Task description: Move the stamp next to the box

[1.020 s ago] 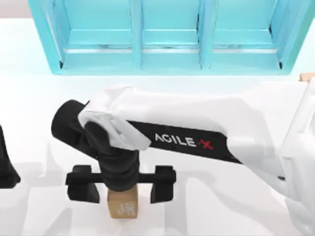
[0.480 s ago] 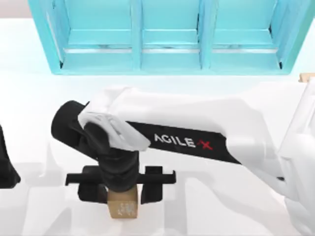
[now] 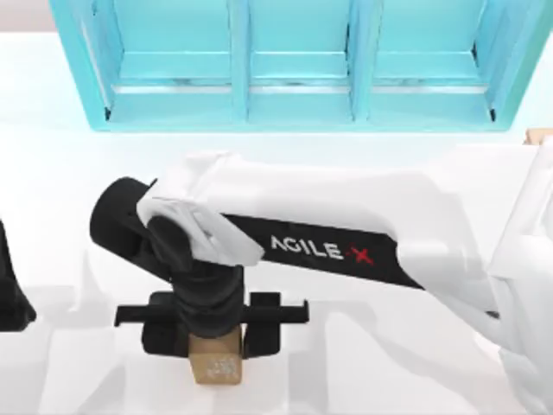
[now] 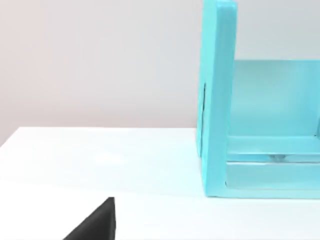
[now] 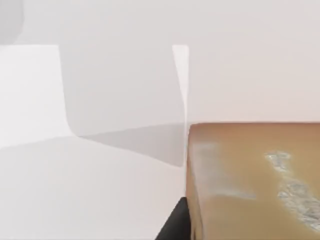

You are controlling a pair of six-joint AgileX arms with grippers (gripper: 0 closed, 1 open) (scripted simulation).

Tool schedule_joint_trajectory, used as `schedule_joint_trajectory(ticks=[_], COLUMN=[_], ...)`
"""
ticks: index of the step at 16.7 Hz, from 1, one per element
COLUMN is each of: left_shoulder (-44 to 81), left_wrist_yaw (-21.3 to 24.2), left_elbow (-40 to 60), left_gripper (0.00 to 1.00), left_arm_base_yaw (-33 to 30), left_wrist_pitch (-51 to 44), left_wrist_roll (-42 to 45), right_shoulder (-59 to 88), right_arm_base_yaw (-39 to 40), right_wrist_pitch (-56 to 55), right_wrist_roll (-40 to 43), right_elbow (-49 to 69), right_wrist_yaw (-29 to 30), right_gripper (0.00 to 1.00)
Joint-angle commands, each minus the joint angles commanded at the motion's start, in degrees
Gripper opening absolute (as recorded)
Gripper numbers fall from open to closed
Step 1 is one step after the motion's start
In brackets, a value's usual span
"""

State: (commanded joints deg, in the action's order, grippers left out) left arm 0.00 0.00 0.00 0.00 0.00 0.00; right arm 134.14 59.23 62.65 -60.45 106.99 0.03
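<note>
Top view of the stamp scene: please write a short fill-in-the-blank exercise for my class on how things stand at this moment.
1. The right tool has its fingers closed against the sides of the ____.
2. The arm reaching across the table to the stamp is the ____ arm.
3. The shelf unit at the back of the table is coloured ____.
4. The left arm sits parked at the table's ____ edge.

Missing words: stamp; right; turquoise; left

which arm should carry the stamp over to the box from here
Right. Its claw sits directly over the stamp, fingers closed in against both sides. The left arm is parked at the table's left edge. A sliver of the box shows at the right edge.
</note>
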Motion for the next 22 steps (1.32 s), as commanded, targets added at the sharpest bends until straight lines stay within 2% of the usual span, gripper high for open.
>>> schedule_joint_trajectory(ticks=[8, 15, 22], left_shoulder=[0.0, 0.0, 0.0], left_wrist_yaw=[0.0, 0.0, 0.0], left_elbow=[0.0, 0.0, 0.0], left_gripper=[1.0, 1.0, 1.0], left_arm_base_yaw=[0.0, 0.0, 0.0], left_wrist_pitch=[0.0, 0.0, 0.0], left_wrist_roll=[0.0, 0.0, 0.0], right_shoulder=[-0.2, -1.9, -3.9], right_arm_base_yaw=[-0.1, -0.3, -2.3], right_wrist_pitch=[0.2, 10.0, 10.1], right_wrist_roll=[0.0, 0.0, 2.0], right_elbow=[0.2, 8.0, 6.0], right_wrist_yaw=[0.0, 0.0, 0.0], right_gripper=[0.0, 0.0, 0.0])
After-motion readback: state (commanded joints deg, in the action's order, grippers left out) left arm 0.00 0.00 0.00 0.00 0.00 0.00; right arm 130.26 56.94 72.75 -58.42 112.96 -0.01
